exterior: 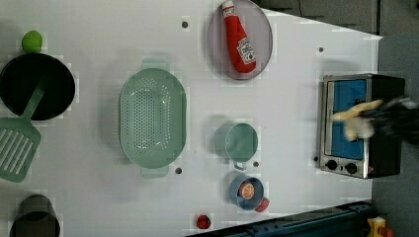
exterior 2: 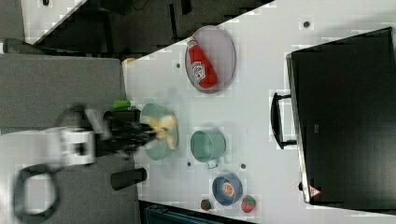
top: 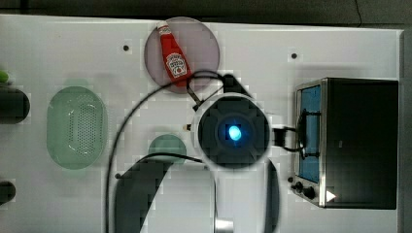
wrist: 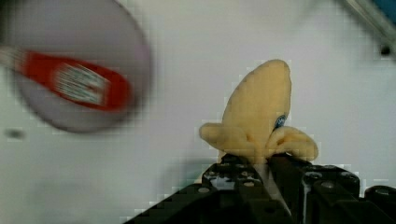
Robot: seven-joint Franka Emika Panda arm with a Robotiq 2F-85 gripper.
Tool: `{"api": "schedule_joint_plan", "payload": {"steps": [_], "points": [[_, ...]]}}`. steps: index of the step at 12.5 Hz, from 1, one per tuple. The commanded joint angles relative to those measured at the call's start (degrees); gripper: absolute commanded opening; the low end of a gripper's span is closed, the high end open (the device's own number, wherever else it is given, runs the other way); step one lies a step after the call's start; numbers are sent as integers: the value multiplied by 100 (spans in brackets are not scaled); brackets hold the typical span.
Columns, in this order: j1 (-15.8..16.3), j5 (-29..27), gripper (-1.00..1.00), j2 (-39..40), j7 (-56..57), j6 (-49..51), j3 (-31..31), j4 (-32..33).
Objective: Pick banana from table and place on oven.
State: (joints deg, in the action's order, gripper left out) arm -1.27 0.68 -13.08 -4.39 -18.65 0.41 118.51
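1. Wrist view: the gripper (wrist: 261, 163) is clamped on the banana (wrist: 259, 116), held aloft above the table (wrist: 187, 70).
2. Left view: the banana (exterior: 356, 112) hangs before the oven (exterior: 385, 123) door, near the table's edge.

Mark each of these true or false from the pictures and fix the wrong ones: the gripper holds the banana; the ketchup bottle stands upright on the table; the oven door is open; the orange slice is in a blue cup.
1. The gripper holds the banana. True: in the wrist view its fingers are closed on the banana's lower end.
2. The ketchup bottle stands upright on the table. False: it lies on its side on a round grey plate.
3. The oven door is open. False: it is shut, its handle flat against the blue glass.
4. The orange slice is in a blue cup. True.
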Motion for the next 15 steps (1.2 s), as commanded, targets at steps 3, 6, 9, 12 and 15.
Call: {"api": "schedule_joint_plan", "payload": {"steps": [3, 6, 9, 12, 15], "points": [[-72, -14, -62, 203, -86, 850, -597, -783], [-142, -12, -62, 483, 703, 819, -1396, -880], [-179, -7, -62, 924, 2064, 601, -2382, -970], [-188, -8, -62, 1435, 3707, -73, -3233, -1083], [-192, -24, -62, 1895, 4801, -748, -3653, -1099]]}}
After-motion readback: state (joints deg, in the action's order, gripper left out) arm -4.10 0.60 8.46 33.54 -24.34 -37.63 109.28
